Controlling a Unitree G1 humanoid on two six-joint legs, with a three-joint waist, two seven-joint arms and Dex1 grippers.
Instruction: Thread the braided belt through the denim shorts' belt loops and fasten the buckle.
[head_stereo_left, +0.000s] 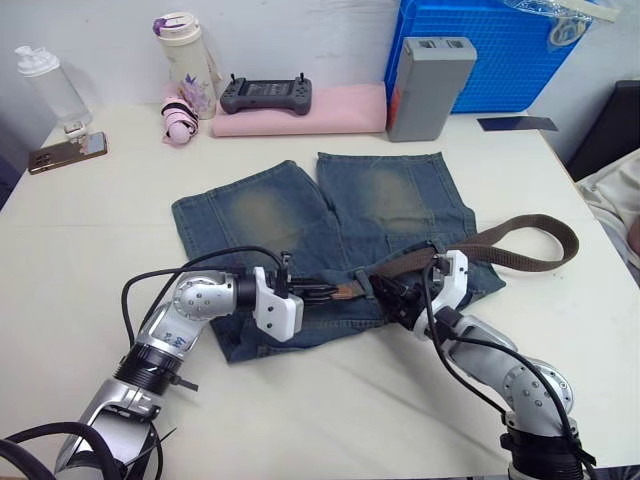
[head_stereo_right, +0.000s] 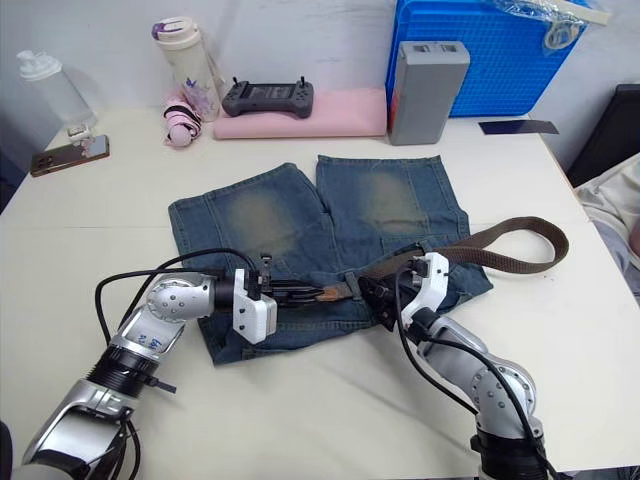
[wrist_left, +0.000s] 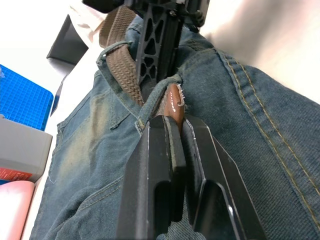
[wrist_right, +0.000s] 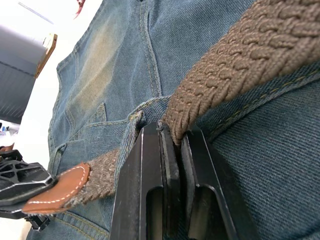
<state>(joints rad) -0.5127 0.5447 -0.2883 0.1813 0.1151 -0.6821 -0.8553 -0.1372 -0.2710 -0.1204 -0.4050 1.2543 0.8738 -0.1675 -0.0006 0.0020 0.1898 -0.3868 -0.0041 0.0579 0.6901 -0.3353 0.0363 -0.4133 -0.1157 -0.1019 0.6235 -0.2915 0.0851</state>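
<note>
Both claws meet at the near waistband of the denim shorts (head_stereo_left: 330, 225) on the table (head_stereo_left: 90, 240): left claw (head_stereo_left: 318, 291) pinches the braided belt's (head_stereo_left: 520, 240) tan tip; right claw (head_stereo_left: 392, 290) clamps the belt beside a belt loop (wrist_right: 134, 131).

1. Left arm (head_stereo_left: 165, 345): silver-grey metal segments, rounded joint housing, black ring bands, looping black cable.
2. Left wrist block (head_stereo_left: 277, 305): white, boxy.
3. Left gripper (head_stereo_left: 318, 292): two black fingers, lattice-ribbed.
4. Right arm (head_stereo_left: 515, 378): silver-grey, round screwed joint cap, black cables.
5. Right gripper (head_stereo_left: 398, 297): black fingers, white mount.
</note>
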